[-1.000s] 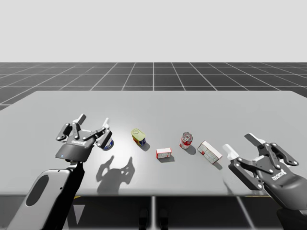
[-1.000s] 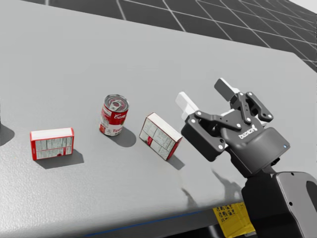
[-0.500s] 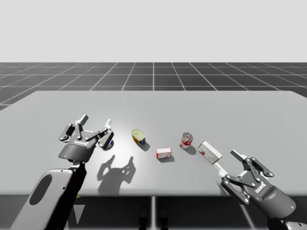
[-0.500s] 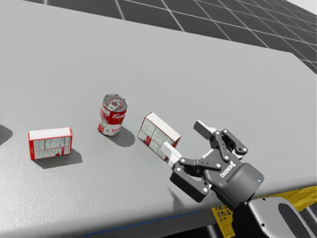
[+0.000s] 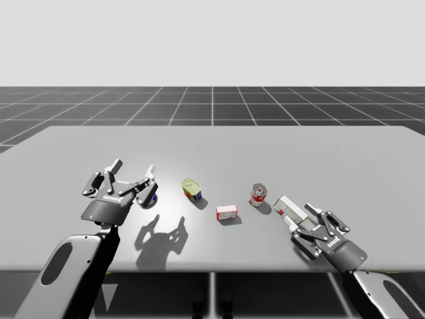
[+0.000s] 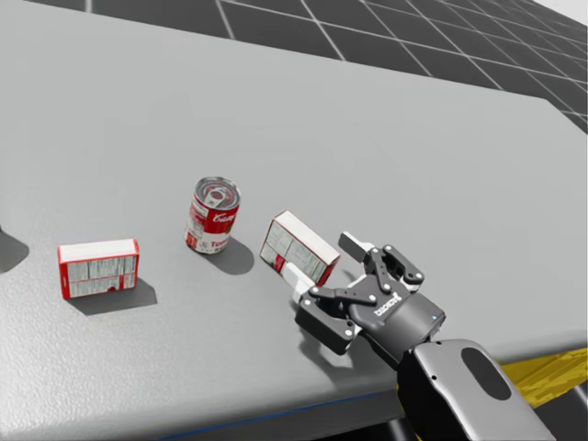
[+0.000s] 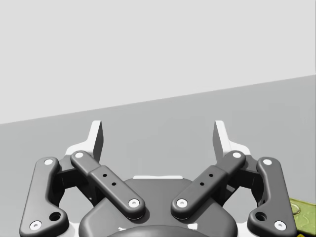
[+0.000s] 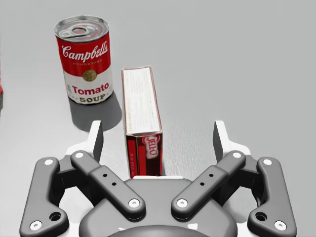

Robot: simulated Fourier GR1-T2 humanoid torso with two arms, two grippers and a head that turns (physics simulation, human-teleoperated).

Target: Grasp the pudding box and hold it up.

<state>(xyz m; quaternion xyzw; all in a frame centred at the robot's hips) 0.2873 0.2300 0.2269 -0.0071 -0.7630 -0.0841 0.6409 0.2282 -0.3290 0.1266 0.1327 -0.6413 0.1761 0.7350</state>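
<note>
The pudding box [image 5: 290,209] [image 6: 299,244] is white with red edges and stands on its long narrow side, right of the red soup can. My right gripper [image 5: 304,219] [image 6: 323,260] is low at the table and open. Its two fingers straddle the box's near end. In the right wrist view the box [image 8: 140,101] runs away from the palm between the fingers [image 8: 97,134], nearer one finger, with a gap to each. My left gripper [image 5: 133,167] [image 7: 158,133] hovers open at the table's left with nothing in it.
A red soup can [image 5: 258,194] [image 6: 212,214] [image 8: 84,59] stands just left of the box. Further left are a red box [image 5: 226,212] [image 6: 97,267], a yellow-green can [image 5: 192,189] and a blue can [image 5: 152,199] behind my left gripper. The table's front edge [image 6: 276,413] runs under my right wrist.
My right gripper has dropped and moved forward and left, from beside the box to straddling its near end. My left arm has hardly moved.
</note>
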